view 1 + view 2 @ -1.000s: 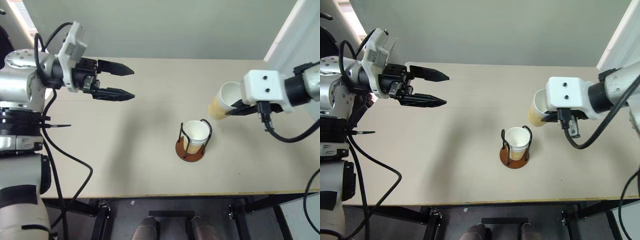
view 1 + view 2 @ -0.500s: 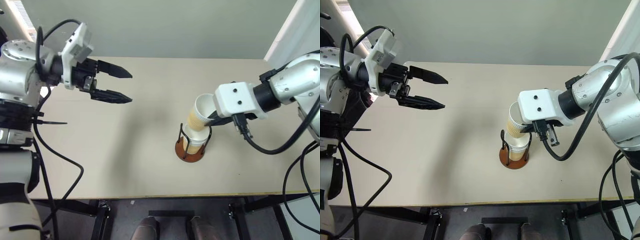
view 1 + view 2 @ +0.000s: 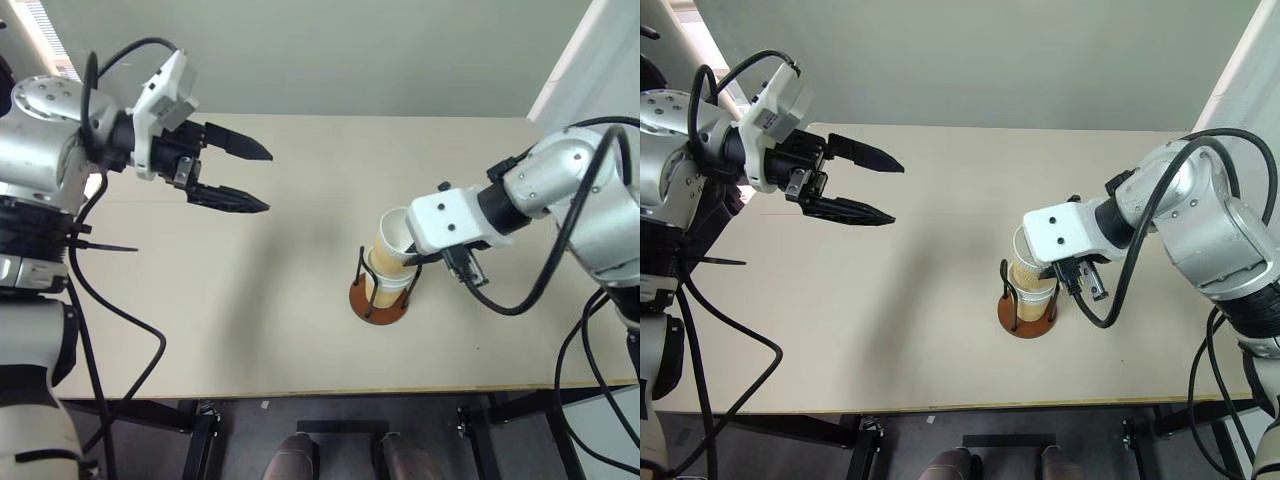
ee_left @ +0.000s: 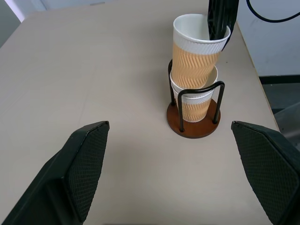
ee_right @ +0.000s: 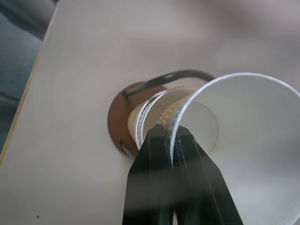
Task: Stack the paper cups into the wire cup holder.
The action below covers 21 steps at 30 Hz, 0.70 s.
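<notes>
The wire cup holder (image 4: 193, 129), a reddish-brown disc with black wire loops, stands on the table's middle right. Two nested paper cups sit upright inside it. A third paper cup (image 4: 195, 57), tan outside and white inside, leans with its bottom entering the nested cups' mouth. My right gripper (image 5: 172, 133) is shut on this upper cup's rim, one finger inside and one outside. Well to the left and above the table, my left gripper (image 3: 268, 181) hangs open with nothing between its fingers (image 4: 86, 164), pointing toward the holder.
The beige table (image 3: 250, 320) spreads wide around the holder. A grey wall runs along its far edge, and a white panel (image 3: 585, 60) stands at the far right. Black cables (image 3: 520, 300) loop off the right arm.
My right gripper has carried the held cup down and to the left, from beside the holder to over it; its bottom now enters the cups in the holder. The left gripper stays put, slightly turned.
</notes>
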Each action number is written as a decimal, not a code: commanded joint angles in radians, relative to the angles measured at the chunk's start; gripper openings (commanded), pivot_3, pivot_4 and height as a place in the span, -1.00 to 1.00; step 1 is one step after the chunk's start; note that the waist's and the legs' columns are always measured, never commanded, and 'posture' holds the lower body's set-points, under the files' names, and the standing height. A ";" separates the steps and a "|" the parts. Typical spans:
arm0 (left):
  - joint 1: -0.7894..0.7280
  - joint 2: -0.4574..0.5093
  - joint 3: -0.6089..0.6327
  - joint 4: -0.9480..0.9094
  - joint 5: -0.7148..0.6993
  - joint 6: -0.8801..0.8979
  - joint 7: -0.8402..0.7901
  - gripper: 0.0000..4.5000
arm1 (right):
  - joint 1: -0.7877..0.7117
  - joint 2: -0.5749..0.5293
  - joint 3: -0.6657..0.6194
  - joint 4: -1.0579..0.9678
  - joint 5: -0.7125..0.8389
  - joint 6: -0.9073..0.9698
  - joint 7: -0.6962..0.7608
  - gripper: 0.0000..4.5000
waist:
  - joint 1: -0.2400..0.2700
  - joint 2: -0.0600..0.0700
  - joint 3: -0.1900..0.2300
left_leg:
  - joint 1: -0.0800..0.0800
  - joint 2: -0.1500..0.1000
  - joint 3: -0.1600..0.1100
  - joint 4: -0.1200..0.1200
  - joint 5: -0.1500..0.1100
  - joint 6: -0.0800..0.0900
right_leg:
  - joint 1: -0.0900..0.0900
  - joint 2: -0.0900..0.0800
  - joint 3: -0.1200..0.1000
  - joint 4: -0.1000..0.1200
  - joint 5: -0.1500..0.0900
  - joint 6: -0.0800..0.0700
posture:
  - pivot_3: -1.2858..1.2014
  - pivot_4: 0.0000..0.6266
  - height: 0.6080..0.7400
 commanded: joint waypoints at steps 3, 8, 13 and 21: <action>-0.040 0.011 0.003 -0.021 -0.004 -0.020 -0.035 1.00 | -0.002 0.021 0.008 0.014 -0.061 -0.060 0.003 -0.71 | 0.000 0.000 0.000 | 0.000 0.000 0.000 0.000 0.000 0.000 | 0.000 0.000 0.000 0.000 0.000 0.000 | 0.03 -0.52 1.00; -0.039 0.012 -0.007 -0.024 -0.006 -0.023 -0.035 1.00 | -0.015 0.044 -0.008 0.012 -0.059 -0.036 0.015 0.04 | -0.001 0.000 0.000 | 0.000 0.000 0.000 0.000 0.000 0.000 | 0.000 0.000 0.000 0.000 0.000 0.000 | 0.03 -0.52 1.00; -0.043 0.017 -0.017 -0.020 -0.008 -0.029 -0.035 1.00 | -0.050 0.079 -0.053 0.000 0.002 0.069 0.010 0.80 | -0.002 0.000 0.000 | 0.000 0.000 0.000 0.000 0.000 -0.001 | 0.000 0.000 0.000 0.000 0.000 0.000 | 0.03 -0.52 1.00; -0.025 0.031 -0.008 -0.042 -0.025 -0.007 -0.035 1.00 | -0.063 0.063 -0.201 0.040 0.080 0.200 -0.066 0.80 | 0.000 0.000 0.000 | 0.000 0.000 0.000 -0.002 0.001 -0.002 | 0.000 0.000 0.000 -0.001 -0.003 -0.005 | 0.03 -0.52 1.00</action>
